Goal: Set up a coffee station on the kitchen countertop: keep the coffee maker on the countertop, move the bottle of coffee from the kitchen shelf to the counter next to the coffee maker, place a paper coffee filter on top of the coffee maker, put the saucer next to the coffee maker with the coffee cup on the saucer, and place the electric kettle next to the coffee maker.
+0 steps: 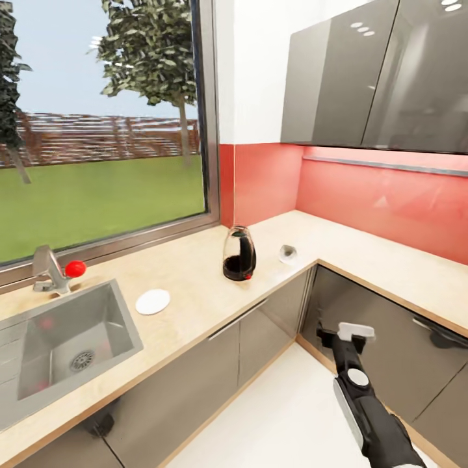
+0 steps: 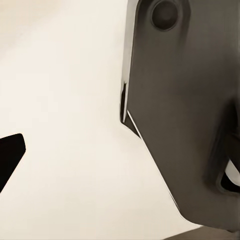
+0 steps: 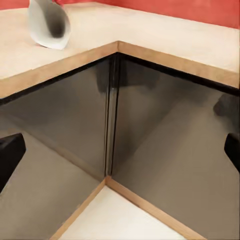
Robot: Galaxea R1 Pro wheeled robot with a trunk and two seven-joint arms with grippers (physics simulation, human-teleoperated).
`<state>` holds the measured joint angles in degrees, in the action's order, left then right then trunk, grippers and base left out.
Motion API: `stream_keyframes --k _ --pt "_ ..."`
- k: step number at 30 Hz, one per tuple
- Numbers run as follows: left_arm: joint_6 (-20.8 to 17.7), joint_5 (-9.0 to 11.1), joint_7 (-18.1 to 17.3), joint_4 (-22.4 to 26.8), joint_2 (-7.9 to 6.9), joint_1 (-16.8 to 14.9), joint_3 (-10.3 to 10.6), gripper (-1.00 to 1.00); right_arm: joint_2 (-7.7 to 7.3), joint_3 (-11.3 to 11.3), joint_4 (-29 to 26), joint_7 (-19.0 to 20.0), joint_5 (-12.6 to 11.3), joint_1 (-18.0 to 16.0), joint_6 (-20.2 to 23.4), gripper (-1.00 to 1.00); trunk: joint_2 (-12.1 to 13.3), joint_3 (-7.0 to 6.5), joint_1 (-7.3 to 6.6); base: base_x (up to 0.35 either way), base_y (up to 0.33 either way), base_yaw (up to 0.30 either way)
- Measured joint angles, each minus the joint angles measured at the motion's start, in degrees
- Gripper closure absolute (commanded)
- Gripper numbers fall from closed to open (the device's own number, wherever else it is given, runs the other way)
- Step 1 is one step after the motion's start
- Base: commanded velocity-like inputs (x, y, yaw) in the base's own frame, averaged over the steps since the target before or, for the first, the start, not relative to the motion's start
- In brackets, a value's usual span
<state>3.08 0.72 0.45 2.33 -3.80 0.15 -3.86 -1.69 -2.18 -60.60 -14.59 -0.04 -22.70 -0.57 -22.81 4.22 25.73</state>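
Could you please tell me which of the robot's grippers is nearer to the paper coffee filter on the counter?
Right. The right gripper hangs below the counter edge, facing the paper coffee filter. The left gripper's position cannot be told.

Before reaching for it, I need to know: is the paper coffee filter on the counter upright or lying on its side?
On its side. The paper coffee filter lies tipped on the kitchen countertop, its open mouth facing sideways.

A pale cream floor surface (image 2: 65, 100) spreads beneath the left arm's camera, meeting a glossy dark grey curved body (image 2: 185, 110) that carries a round dark recess (image 2: 164, 14) near one edge. A thin bright seam (image 2: 126, 75) lines the grey body's border. A black fingertip (image 2: 10, 155) pokes in from the frame's side.
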Motion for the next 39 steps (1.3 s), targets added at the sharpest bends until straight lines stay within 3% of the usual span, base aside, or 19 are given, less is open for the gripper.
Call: stream_keyframes --k 2,5,11,19,39 --pt "0.00 0.06 0.02 -0.03 0.09 0.00 0.00 -1.00 0.10 0.12 -0.98 0.15 -0.01 -2.53 3.86 -1.00 0.00 0.00 0.00 0.243 -0.208 0.000" --pt "0.00 0.12 0.04 -0.04 0.13 0.01 0.00 -1.00 0.36 0.90 -5.34 2.73 -0.03 -3.62 6.27 -1.00 0.00 0.00 0.00 0.243 -0.208 0.000" --pt "-0.14 0.22 0.04 -0.01 0.32 0.01 -0.10 -1.00 0.52 4.57 -6.96 5.61 -0.07 -3.87 6.83 -1.00 0.00 0.00 0.00 0.243 -0.208 0.000" --pt "-0.26 0.39 0.14 0.05 0.64 0.01 -0.23 -1.00 0.53 9.31 -6.77 5.84 0.06 -3.88 6.87 -1.00 0.00 0.00 0.00 0.251 -0.208 0.000" --pt "-0.27 0.40 0.13 -0.02 0.77 0.01 -0.24 -1.00 0.54 9.66 -1.48 5.75 -0.12 -3.88 6.78 -1.00 0.00 0.46 -0.01 0.283 -0.198 0.061"
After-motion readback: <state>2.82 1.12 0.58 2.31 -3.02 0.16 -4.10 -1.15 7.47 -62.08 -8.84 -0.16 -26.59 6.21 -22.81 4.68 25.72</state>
